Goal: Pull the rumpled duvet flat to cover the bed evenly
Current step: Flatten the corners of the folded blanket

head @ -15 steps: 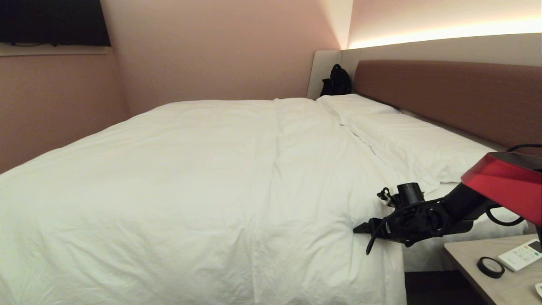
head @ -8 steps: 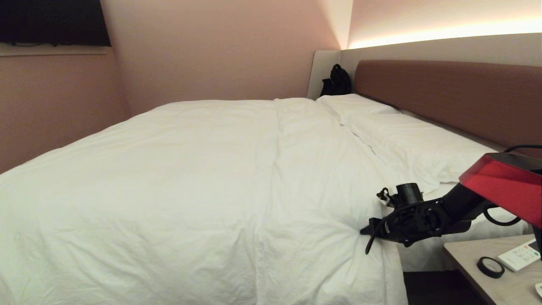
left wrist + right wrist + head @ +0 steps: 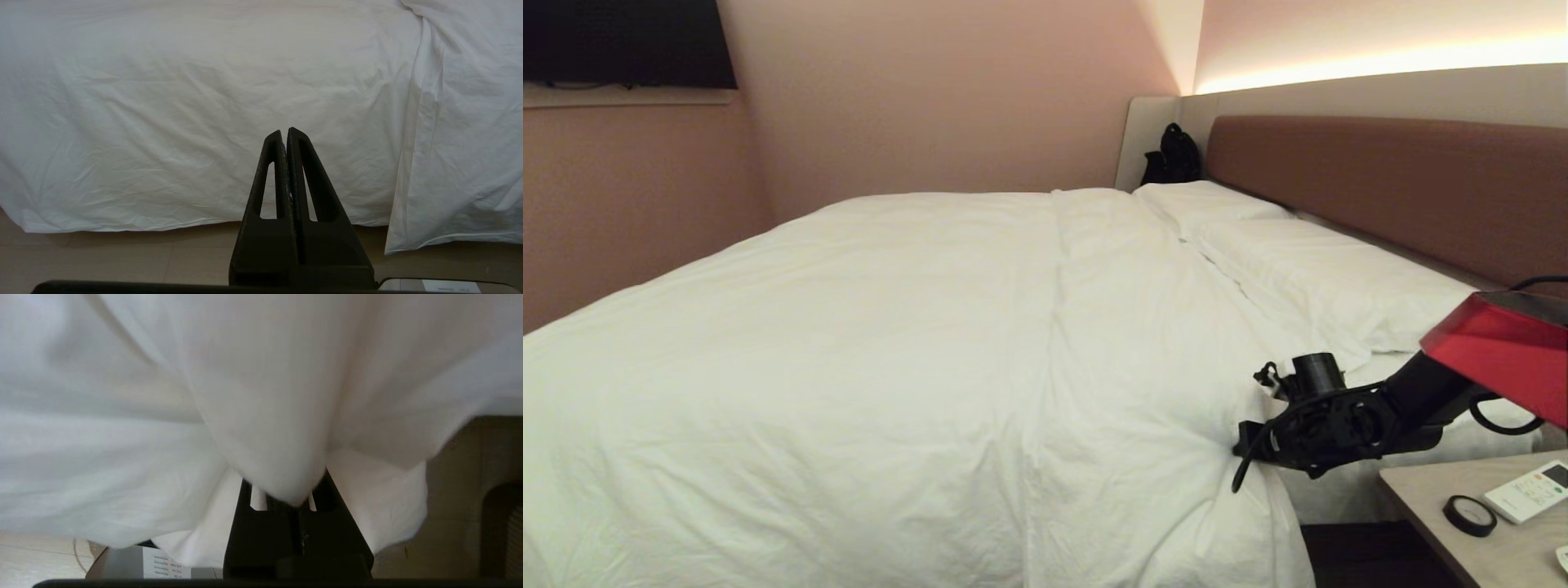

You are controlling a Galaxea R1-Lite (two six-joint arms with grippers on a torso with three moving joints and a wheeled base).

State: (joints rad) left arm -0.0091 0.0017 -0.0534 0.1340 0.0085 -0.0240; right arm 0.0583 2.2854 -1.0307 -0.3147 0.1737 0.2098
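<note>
Beside the nightstand [image 3: 1462,523], the right gripper [image 3: 1245,445] has now clamped its jaws on the near corner of the duvet [image 3: 931,343], cloth bunched between them, where a second ago they stood spread. The duvet lies across the bed [image 3: 1388,175]. The left gripper [image 3: 284,136], jaws pressed together, hangs before the duvet's overhang.

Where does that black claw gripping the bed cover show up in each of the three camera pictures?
Head view: the right gripper is low on the right, shut on the duvet at the bed's near side.
Left wrist view: not in it; the closed fingers there belong to the left gripper.
Right wrist view: bottom middle, its tips buried in bunched cloth.
Shared landmark: the white duvet, in all three.
</note>
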